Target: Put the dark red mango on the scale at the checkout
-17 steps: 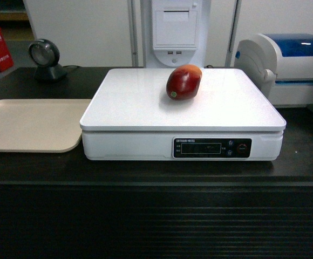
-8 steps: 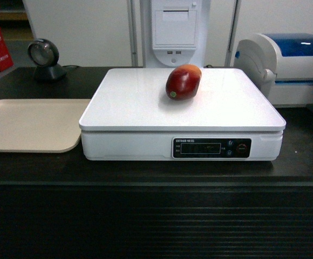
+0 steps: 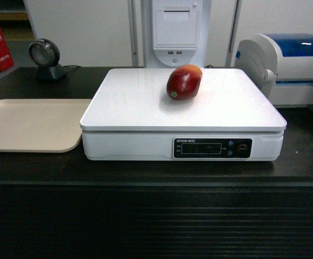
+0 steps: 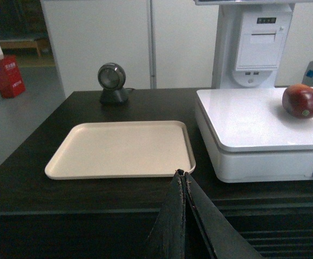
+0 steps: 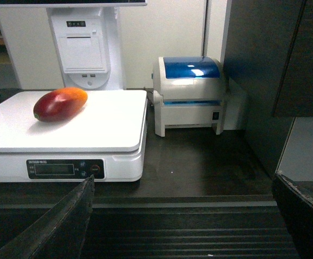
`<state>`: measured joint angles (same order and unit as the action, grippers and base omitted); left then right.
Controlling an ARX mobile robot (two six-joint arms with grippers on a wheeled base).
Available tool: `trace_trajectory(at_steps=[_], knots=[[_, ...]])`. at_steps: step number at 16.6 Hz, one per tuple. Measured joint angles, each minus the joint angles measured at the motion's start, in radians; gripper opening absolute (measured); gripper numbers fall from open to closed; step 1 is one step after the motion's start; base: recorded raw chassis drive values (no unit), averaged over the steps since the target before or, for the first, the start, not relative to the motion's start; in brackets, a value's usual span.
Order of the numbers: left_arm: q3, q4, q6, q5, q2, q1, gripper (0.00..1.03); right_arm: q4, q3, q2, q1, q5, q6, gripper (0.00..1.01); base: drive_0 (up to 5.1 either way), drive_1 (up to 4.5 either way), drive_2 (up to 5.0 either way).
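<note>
The mango (image 3: 184, 82) lies on its side on the white top of the scale (image 3: 145, 108), toward the 12 o'clock edge of the platform and slightly right of centre, with its orange end pointing to about 1 o'clock. The scale stands on the black counter (image 3: 32, 167), with a beige tray (image 3: 32, 124) just beside it at 9 o'clock and a white-and-blue printer (image 3: 294, 65) at 2 o'clock. Neither gripper touches the mango. The left gripper (image 4: 184, 178) has its fingers pressed together with nothing between them, at the near edge of the tray; the mango sits well apart at its 2 o'clock. The right gripper (image 5: 183, 189) has its fingers (image 5: 65, 221) spread wide, holding nothing, low before the counter front; the mango lies at its 11 o'clock.
</note>
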<state>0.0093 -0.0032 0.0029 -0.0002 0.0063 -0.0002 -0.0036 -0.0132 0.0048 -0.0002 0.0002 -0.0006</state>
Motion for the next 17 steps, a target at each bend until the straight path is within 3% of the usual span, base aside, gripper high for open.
trace_trajectory(at_steps=[5, 9, 11, 13, 17], knots=[[0.000, 0.000, -0.002, 0.000, 0.000, 0.000, 0.03, 0.000, 0.000, 0.000, 0.000, 0.000, 0.000, 0.98, 0.0, 0.00, 0.0], [0.000, 0.000, -0.001, 0.000, 0.000, 0.000, 0.17, 0.000, 0.000, 0.000, 0.000, 0.000, 0.000, 0.98, 0.0, 0.00, 0.0], [0.000, 0.000, -0.001, 0.000, 0.000, 0.000, 0.35, 0.000, 0.000, 0.000, 0.000, 0.000, 0.000, 0.98, 0.0, 0.00, 0.0], [0.000, 0.000, 0.000, 0.000, 0.000, 0.000, 1.00, 0.000, 0.000, 0.000, 0.000, 0.000, 0.000, 0.98, 0.0, 0.00, 0.0], [0.000, 0.000, -0.001, 0.000, 0.000, 0.000, 0.98, 0.000, 0.000, 0.000, 0.000, 0.000, 0.000, 0.98, 0.0, 0.00, 0.0]])
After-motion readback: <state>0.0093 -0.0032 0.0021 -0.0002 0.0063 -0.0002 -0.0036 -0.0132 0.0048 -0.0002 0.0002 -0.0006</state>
